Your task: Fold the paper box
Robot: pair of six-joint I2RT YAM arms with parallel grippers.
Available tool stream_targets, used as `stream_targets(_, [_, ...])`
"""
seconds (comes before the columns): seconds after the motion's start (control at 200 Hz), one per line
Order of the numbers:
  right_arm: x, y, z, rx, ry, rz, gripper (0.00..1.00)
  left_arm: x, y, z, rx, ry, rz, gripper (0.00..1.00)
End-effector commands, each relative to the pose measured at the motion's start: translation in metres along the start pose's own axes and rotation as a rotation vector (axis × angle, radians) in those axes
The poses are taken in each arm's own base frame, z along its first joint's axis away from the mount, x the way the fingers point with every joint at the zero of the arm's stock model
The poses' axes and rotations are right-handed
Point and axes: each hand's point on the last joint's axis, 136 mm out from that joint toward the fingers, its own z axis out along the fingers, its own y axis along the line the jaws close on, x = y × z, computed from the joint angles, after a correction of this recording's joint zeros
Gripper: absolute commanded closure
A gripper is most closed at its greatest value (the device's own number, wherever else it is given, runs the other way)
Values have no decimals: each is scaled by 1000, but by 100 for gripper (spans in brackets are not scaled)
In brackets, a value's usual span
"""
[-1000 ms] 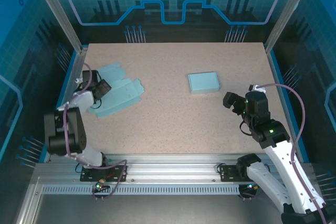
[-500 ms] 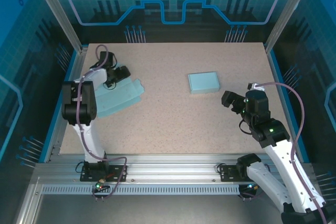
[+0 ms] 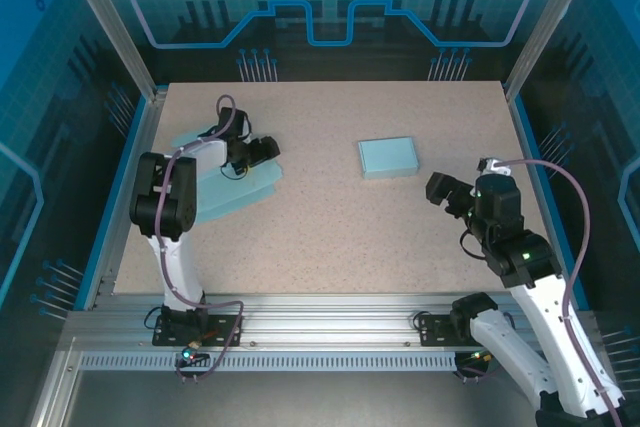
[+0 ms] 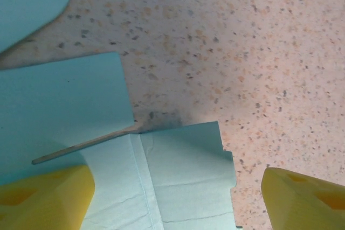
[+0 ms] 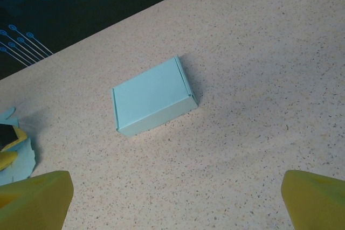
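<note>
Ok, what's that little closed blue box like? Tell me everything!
The little box is pale blue and looks like thin card. It is a low rectangle, folded shut, with a crease along one short end. It lies flat on the speckled table, a bit right of the middle. Nothing else touches it.

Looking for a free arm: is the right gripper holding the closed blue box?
No, the closed blue box lies on the table, well apart from the open right gripper.

Bare table [image 3: 340,237] — between flat sheet [image 3: 225,192] and box [image 3: 388,156]
</note>
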Motion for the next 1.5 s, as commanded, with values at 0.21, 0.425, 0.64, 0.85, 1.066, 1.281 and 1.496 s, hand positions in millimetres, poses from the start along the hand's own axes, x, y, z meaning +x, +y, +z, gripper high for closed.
stream_targets(0.21, [-5,-6,-7,30,-11,27,0,135,-49,34,67,315,49,16])
stream_targets(0.425, [-7,16,9,-30,53,14,0,190,-93,19,156,387,152,16])
stream_targets(0.64, [12,45,37,-129,169,-15,0,165,-132,-39,243,246,236,16])
stream_targets(0.85, [25,51,48,-120,194,-60,0,122,-95,-102,85,-66,194,16])
stream_targets(1.066, [21,50,49,-102,181,-81,0,117,8,-118,-20,-159,-150,16])
stream_targets(1.281, [22,50,51,-98,181,-88,0,113,52,-126,-123,-230,-212,12])
stream_targets(1.496, [25,49,52,-88,197,-94,0,102,75,-125,-280,-245,-147,11])
